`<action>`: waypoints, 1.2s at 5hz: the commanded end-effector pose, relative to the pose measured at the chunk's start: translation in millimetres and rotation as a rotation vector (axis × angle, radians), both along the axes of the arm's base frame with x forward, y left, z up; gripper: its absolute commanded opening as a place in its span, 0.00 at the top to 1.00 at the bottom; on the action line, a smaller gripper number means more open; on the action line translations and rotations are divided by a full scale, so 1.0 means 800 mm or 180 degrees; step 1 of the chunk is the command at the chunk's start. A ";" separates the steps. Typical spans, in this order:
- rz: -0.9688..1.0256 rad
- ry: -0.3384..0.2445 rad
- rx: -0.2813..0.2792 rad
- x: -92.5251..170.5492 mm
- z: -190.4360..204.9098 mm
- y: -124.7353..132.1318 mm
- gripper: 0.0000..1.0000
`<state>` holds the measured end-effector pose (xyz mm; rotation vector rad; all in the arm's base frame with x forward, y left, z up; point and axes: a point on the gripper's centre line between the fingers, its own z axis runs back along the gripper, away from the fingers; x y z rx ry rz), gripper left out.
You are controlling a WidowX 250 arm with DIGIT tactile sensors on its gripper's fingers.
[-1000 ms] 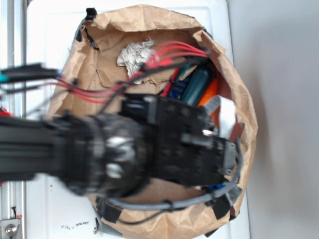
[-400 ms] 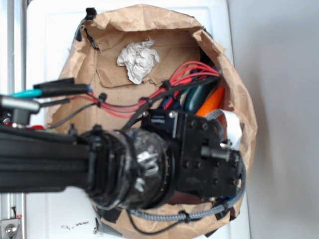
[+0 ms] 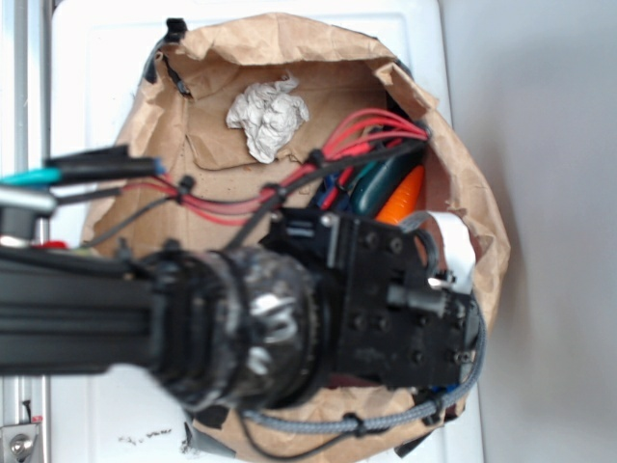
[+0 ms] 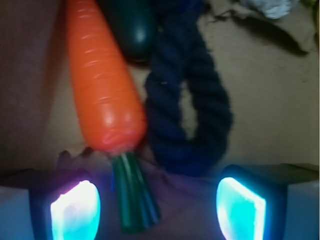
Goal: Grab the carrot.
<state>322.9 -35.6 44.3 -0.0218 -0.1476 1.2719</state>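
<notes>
I read this as a robotics lab bench, not a home. My arm (image 3: 193, 318) is black, with red wires (image 3: 289, 183) and a grey braided cable (image 3: 386, 420) looped along it. It reaches over a white table (image 3: 96, 77) with a metal rail (image 3: 24, 96) bolted along its left edge. The work area is a crumpled brown paper bag (image 3: 280, 43) taped down with black tape (image 3: 175, 27), holding toys: a carrot (image 4: 102, 85), a blue rope (image 4: 192, 100), a dark green toy (image 4: 132, 27) and a paper wad (image 3: 268, 116). In my wrist view the two finger pads (image 4: 75, 212) glow cyan.
</notes>
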 end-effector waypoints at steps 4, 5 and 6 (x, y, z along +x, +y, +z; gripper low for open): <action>-0.0927 -0.0534 -0.0180 0.011 0.025 0.063 1.00; -0.1015 -0.0583 -0.0286 0.008 0.032 0.072 1.00; -0.1076 -0.0648 -0.0323 0.002 0.046 0.076 1.00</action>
